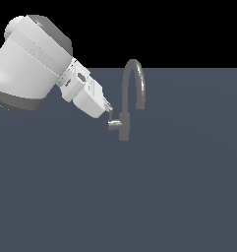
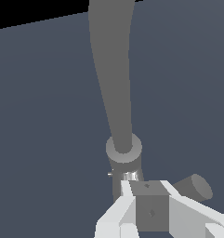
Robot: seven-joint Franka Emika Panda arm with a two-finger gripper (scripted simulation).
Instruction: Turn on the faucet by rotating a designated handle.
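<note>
The faucet point(image 1: 124, 123) stands on a flat dark blue-grey floor point(image 1: 139, 197), a little above the middle of the exterior view, with its straight column rising into a tall arched spout that curves over and comes down toward the exterior view's right. The handle point(image 1: 113, 125) sticks out from the column's lower part toward the exterior view's left as a short stub with a slim rod rising from its end. The white arm point(image 1: 31, 64) reaches in from the upper part of the exterior view's left, angled downward, and its gripper point(image 1: 109, 111) sits right at the top of the handle's rod. In the wrist view the two pale fingers point(image 2: 115, 214) lie close on either side of a grey blocky piece point(image 2: 150, 207), which looks like part of the handle, with the column's round collar point(image 2: 124, 148) just beyond it. The fingers appear narrowly spread and pressed around that piece, though whether they truly clamp it I cannot tell for sure.
</note>
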